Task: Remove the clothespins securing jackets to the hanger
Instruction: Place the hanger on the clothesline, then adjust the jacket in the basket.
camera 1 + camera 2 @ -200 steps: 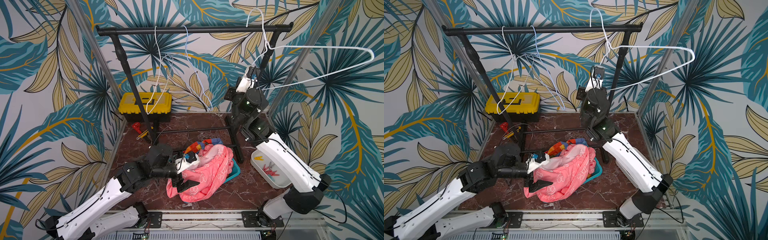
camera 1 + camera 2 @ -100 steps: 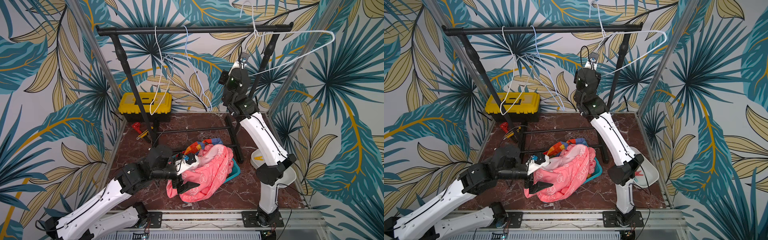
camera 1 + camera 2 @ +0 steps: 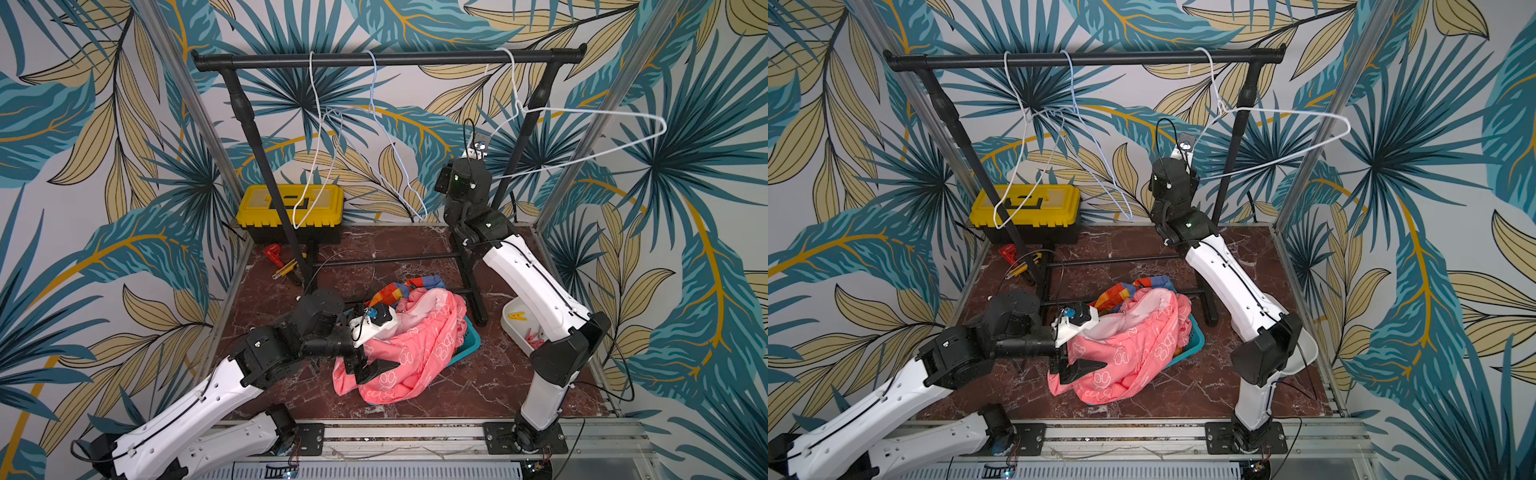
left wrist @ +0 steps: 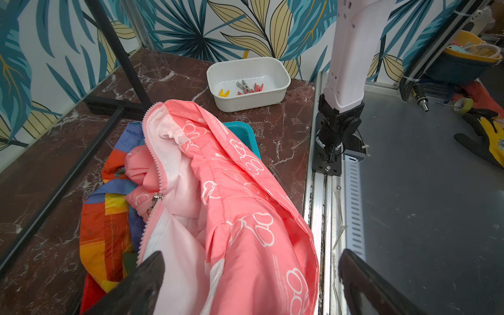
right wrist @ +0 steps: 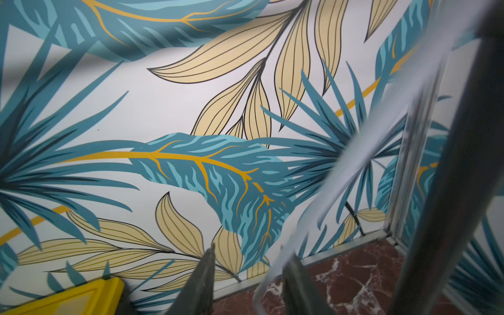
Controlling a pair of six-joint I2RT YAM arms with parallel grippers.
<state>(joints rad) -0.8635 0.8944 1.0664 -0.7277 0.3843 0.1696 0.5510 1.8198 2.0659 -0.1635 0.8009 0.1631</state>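
Jackets (image 3: 419,345) lie heaped in and over a teal basket (image 4: 240,128) on the tabletop (image 3: 436,245). The pink one is on top and the rainbow one is under it. That heap is a drop spot for clothes already freed.

The pins (image 4: 246,88) are gathered in a white tub (image 4: 248,61) near the right arm's base: one yellow, one grey, several red-pink. No pin shows on any wire or on the cloth, so the unpinning looks finished or very nearly so.

The left end effector (image 4: 251,289) hangs low over the pink jacket, fingers spread wide on either side of the fabric and pinching nothing. That pose suits setting cloth down more than lifting it.

The right end effector (image 5: 249,261) is raised to the bare hanger (image 5: 351,161) near the rail (image 3: 386,59). Its fingers are parted, and the wire runs between them without being squeezed. The wire is blurred in the wrist view. In both top views the hanger juts out toward the side wall instead of hanging plumb, held out by the fingers around its wire. Two more hangers (image 3: 328,111) on the rail are also empty.
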